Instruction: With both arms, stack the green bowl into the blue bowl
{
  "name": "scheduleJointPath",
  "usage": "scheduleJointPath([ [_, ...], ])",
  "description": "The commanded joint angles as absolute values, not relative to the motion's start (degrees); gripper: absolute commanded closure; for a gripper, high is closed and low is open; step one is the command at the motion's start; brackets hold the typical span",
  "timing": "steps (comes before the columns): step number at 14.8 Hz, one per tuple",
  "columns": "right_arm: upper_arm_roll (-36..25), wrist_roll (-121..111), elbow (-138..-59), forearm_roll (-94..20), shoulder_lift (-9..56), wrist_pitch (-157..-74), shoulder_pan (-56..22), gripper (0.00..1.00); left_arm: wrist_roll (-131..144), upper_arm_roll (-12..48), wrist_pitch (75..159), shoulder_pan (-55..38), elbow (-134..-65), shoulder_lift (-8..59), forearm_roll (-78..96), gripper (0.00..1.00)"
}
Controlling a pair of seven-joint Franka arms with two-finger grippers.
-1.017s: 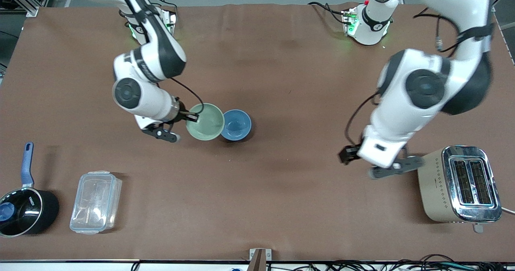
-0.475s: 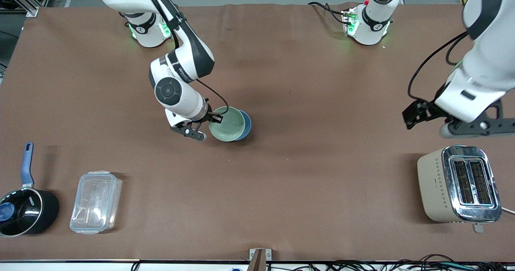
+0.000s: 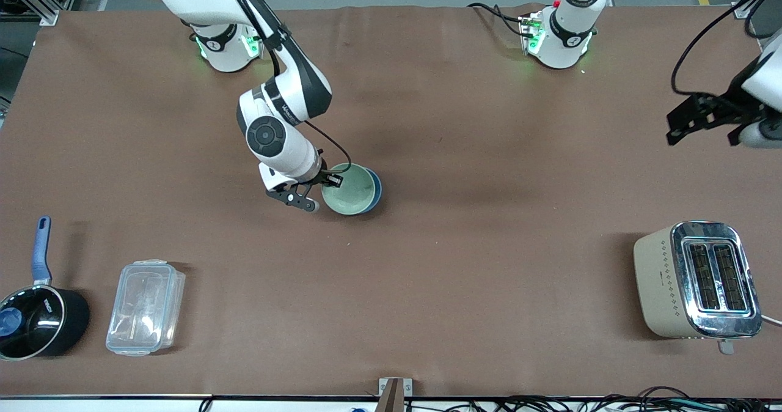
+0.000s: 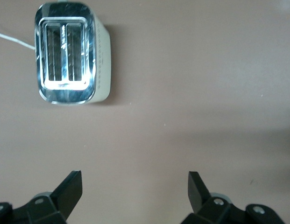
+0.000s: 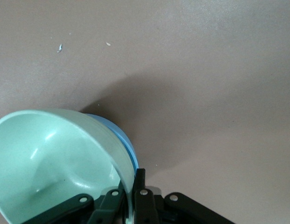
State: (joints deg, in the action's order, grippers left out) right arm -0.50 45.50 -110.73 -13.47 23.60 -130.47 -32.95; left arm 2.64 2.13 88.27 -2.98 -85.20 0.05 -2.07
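Lifted away since a second ago, the left gripper (image 4: pixel 135 193) hangs open above bare tabletop, toaster (image 3: pixel 696 279) well apart. Right gripper (image 3: pixel 316 192) pinches the green bowl (image 3: pixel 349 189) rim, nested in the blue bowl (image 3: pixel 377 191). No readable writing.

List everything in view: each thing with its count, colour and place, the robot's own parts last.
green bowl: one, pale green, mid-table, sitting in the blue bowl, its rim pinched by the right gripper.
blue bowl: one, blue, under the green bowl, only an edge showing.
saucepan: one, black with a blue handle, at the right arm's end, near the front camera.
container: one, clear plastic, beside the saucepan.
toaster: one, beige and chrome, at the left arm's end, near the front camera.
table: one, brown.
right gripper: one, black, shut on the green bowl's rim.
left gripper: one, black, open, raised over the left arm's end of the table.
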Motion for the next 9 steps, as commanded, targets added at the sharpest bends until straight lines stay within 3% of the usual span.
scheduleJointPath([
  [1, -1.0, 45.9, -111.6, -14.6, 23.5, -131.5, -34.3, 0.94, 2.8, 1.6, 87.8, -3.9, -87.3, -2.5, -1.3, 0.00],
  [6, -1.0, 46.7, -112.1, -14.7, 23.5, -132.0, -35.9, 0.90, 2.6, 1.7, 88.2, -3.7, -87.1, -1.6, -1.4, 0.00],
  [9, -1.0, 46.6, -112.8, -14.6, 23.5, -132.4, -36.5, 0.80, 3.2, 2.0, 88.2, -4.1, -87.1, -1.0, -1.5, 0.00],
])
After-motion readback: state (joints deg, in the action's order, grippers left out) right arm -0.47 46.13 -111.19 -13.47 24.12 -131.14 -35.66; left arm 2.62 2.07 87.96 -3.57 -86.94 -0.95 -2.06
